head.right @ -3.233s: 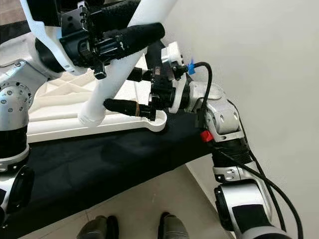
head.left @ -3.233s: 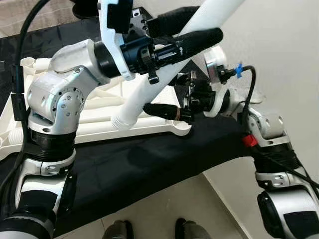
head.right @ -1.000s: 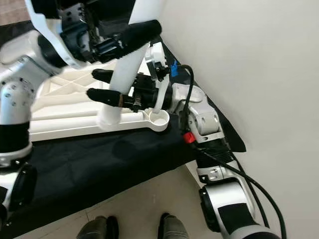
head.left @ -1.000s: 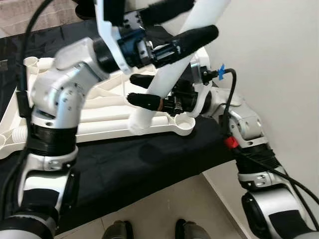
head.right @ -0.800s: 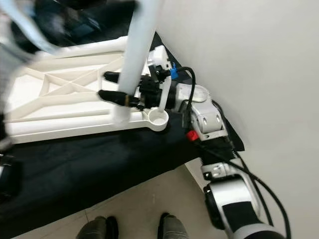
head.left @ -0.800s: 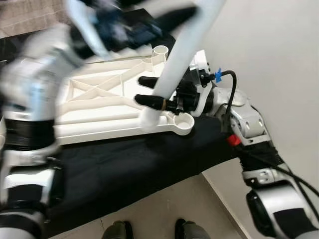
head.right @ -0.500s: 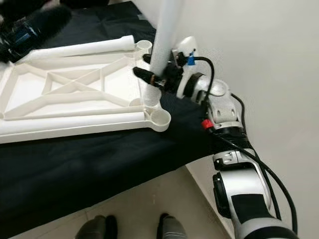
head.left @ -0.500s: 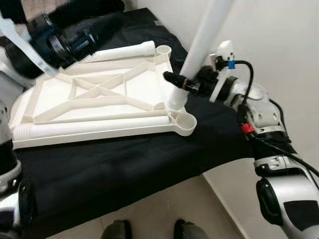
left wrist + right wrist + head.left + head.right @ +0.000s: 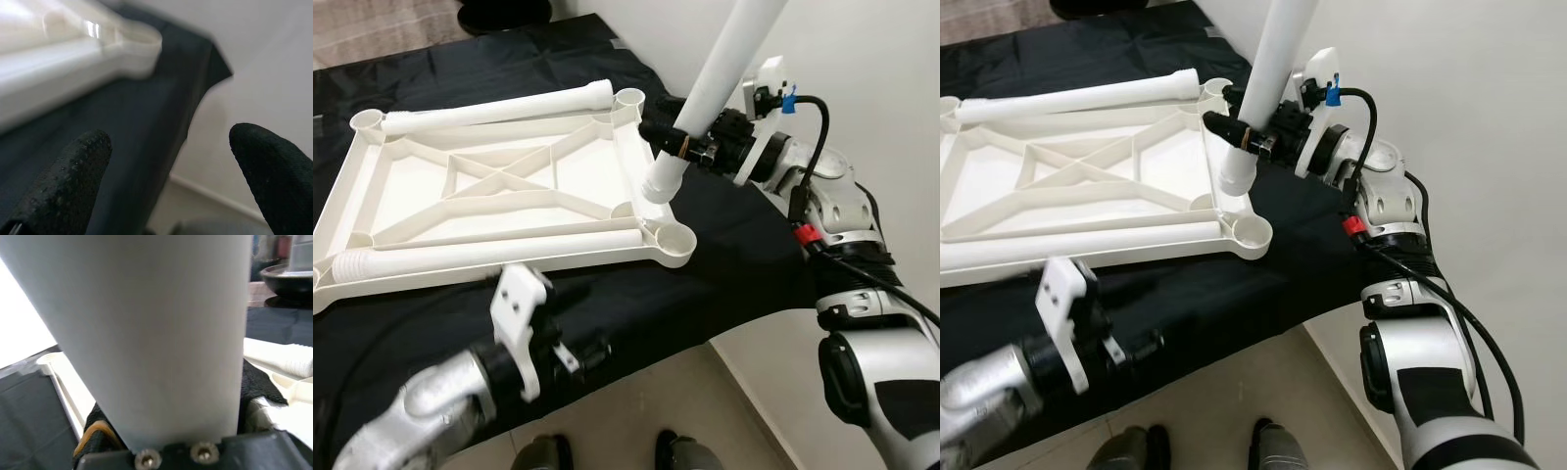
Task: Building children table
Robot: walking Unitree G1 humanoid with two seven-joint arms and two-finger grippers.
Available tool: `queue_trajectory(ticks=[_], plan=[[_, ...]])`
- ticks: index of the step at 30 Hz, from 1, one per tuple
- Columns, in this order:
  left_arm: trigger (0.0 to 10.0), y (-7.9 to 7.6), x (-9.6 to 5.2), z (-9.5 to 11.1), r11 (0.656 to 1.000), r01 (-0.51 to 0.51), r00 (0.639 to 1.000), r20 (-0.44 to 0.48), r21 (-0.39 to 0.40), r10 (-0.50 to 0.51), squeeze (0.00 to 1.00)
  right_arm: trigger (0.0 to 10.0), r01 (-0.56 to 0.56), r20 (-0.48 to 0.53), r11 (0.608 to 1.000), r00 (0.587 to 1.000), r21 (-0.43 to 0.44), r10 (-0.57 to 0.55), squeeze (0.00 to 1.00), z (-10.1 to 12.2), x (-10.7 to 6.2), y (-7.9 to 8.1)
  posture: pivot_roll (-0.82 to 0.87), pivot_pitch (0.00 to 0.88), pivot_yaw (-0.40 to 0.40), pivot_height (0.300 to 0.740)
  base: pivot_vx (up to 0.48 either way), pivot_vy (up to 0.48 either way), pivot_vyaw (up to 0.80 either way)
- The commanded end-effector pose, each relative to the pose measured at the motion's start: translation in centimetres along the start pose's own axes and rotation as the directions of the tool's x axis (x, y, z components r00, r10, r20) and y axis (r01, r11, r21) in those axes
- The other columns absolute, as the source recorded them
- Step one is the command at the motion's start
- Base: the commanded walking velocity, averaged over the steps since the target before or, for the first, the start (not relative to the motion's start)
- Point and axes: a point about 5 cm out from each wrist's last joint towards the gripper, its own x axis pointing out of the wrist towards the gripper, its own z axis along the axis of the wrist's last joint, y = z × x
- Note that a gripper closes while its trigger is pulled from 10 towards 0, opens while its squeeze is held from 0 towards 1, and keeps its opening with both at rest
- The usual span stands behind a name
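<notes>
We are finding no readable text, label, brand, number or sign anywhere. The white table frame [image 9: 499, 186] and the leg [image 9: 715, 78] are showing us plain, unmarked surfaces.

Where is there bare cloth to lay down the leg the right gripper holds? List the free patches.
Free: the black cloth strip between the tabletop frame and the near edge, though the left gripper hangs there; also beyond the frame's far side. Crowded: the corner where the right gripper holds the table leg, tilted.
</notes>
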Motion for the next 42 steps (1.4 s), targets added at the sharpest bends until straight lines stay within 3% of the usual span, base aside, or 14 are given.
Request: queue_trajectory(ticks=[1, 2, 4, 6, 9, 14, 17, 21, 26, 32, 37, 42], plan=[[10.0, -0.3, -0.4, 0.3, 0.997, -0.045, 0.999, 0.019, 0.064, 0.043, 0.0, 10.0, -0.051, 0.001, 0.999, 0.999, 0.008, 0.051, 0.0, -0.1, 0.2, 0.4, -0.01, 0.272, -0.022, 0.74, 0.0, 0.0, 0.0], [10.0, 0.3, -0.8, 0.2, 0.987, -0.11, 0.994, 0.015, 0.121, 0.109, 0.0, 10.0, -0.062, -0.019, 0.998, 0.998, -0.004, 0.062, 0.0, -0.2, 0.3, 0.4, -0.01, 0.282, -0.024, 0.74, 0.0, 0.0, 0.0], [10.0, 0.3, -0.8, 0.2, 0.987, -0.11, 0.994, 0.015, 0.121, 0.109, 0.0, 10.0, -0.062, -0.019, 0.998, 0.998, -0.004, 0.062, 0.0, -0.2, 0.3, 0.4, -0.01, 0.282, -0.024, 0.74, 0.0, 0.0, 0.0], [10.0, 1.0, -1.4, 0.0, 0.961, -0.225, 0.974, 0.027, 0.159, 0.224, 0.0, 10.0, -0.061, -0.056, 0.998, 0.997, -0.02, 0.06, 0.0, -0.6, 0.2, 0.2, -0.01, 0.286, -0.029, 0.74, 0.0, 0.0, 0.0], [10.0, 1.3, -1.8, -0.1, 0.938, -0.307, 0.952, 0.048, 0.162, 0.303, 0.0, 10.0, -0.05, -0.072, 0.998, 0.996, -0.024, 0.048, 0.0, -0.7, 0.0, -0.2, -0.01, 0.298, -0.037, 0.74, 0.0, 0.0, 0.0], [10.0, 1.7, -1.5, 0.3, 0.913, -0.358, 0.933, 0.101, 0.195, 0.344, 0.0, 10.0, -0.007, -0.072, 1.0, 0.997, -0.005, 0.007, 0.0, -0.7, -0.5, -0.7, -0.03, 0.317, -0.049, 0.74, 0.0, 0.0, 0.0], [10.0, 1.3, -1.4, 0.5, 0.891, -0.376, 0.927, 0.116, 0.255, 0.358, 0.0, 10.0, 0.033, -0.054, 0.999, 0.998, 0.009, -0.032, 0.0, -0.6, -0.8, -0.9, -0.03, 0.322, -0.046, 0.74, 0.0, 0.0, 0.0], [10.0, 1.2, -1.4, 0.5, 0.882, -0.388, 0.922, 0.122, 0.268, 0.369, 0.0, 10.0, 0.044, -0.04, 0.999, 0.998, 0.022, -0.043, 0.0, -0.5, -0.9, -0.9, -0.03, 0.332, -0.044, 0.74, 0.0, 0.0, 0.0], [10.0, 1.5, -1.1, -0.2, 0.847, -0.434, 0.899, 0.097, 0.307, 0.426, 0.0, 10.0, 0.0, -0.027, 0.999, 1.0, 0.046, 0.001, 0.0, -0.6, -0.3, 0.1, -0.03, 0.316, -0.053, 0.74, 0.0, -0.288, 0.0], [10.0, 1.4, -0.6, 0.0, 0.856, -0.443, 0.896, 0.134, 0.267, 0.422, 0.0, 10.0, -0.069, -0.017, 0.996, 0.997, 0.056, 0.07, 0.0, -0.4, -0.3, 0.9, -0.04, 0.293, -0.058, 0.74, 0.0, -0.317, 0.53], [10.0, 1.2, -0.1, -0.1, 0.861, -0.43, 0.903, 0.146, 0.272, 0.405, 0.0, 10.0, -0.136, -0.025, 0.99, 0.99, 0.037, 0.137, 0.0, -0.1, -1.6, 1.6, -0.05, 0.275, -0.059, 0.74, 0.0, 0.0, 0.8], [10.0, 1.3, 0.0, -0.3, 0.865, -0.423, 0.906, 0.143, 0.27, 0.398, 0.0, 10.0, -0.126, -0.052, 0.992, 0.991, 0.033, 0.127, 0.0, 0.0, -1.9, 1.5, -0.06, 0.264, -0.058, 0.74, 0.0, 0.0, 0.0]])
